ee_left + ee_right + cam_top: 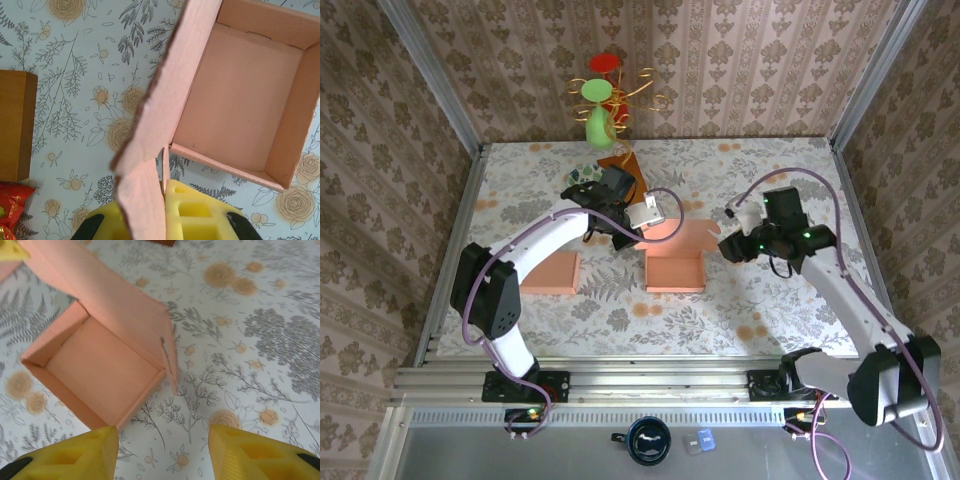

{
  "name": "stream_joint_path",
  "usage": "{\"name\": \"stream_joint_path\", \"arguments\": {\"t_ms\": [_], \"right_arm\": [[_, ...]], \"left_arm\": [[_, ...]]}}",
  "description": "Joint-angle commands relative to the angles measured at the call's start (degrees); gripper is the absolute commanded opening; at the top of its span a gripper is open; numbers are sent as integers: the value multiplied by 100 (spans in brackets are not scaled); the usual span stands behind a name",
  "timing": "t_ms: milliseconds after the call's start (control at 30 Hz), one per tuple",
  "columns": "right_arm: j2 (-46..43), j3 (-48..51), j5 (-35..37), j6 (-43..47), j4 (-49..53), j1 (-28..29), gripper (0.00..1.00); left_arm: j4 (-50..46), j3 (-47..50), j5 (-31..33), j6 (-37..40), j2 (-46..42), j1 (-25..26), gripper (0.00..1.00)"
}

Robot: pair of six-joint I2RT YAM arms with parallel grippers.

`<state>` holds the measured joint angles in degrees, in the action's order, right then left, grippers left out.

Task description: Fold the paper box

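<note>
The pink paper box (pixel 675 268) sits open-topped at the middle of the table, its lid flap (pixel 670 230) raised at the far side. My left gripper (pixel 646 214) is shut on that flap. In the left wrist view the yellow fingers (pixel 200 210) pinch the flap's corner tab (pixel 147 200), with the box's open inside (pixel 240 95) to the right. My right gripper (pixel 730 246) hovers just right of the box, open and holding nothing. Its wrist view shows the box (pixel 105 365) ahead to the left, and bare table between the fingertips (pixel 75 455).
A second flat pink box (pixel 550 272) lies to the left. A brown box (pixel 620 160) (pixel 15 125), a red packet (pixel 10 210) and a green vase with wire ornaments (pixel 600 120) stand at the back. Patterned walls close in the table.
</note>
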<state>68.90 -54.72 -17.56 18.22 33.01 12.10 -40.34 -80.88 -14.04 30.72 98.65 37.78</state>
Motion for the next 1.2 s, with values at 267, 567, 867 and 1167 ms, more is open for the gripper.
{"name": "stream_joint_path", "arguments": {"t_ms": [267,567,867,1167], "right_arm": [[1308,-553,243,424,-541,192,50],[1834,-945,388,274,-480,235,45],[1234,-764,194,230,-408,127,50],[1229,-663,47,455,-6,100,56]], "left_arm": [[-221,-164,130,118,281,-54,0],[-174,-234,171,53,313,-54,0],[-44,-308,-28,-59,53,-134,0],[-14,-338,-127,29,-13,-148,0]]}}
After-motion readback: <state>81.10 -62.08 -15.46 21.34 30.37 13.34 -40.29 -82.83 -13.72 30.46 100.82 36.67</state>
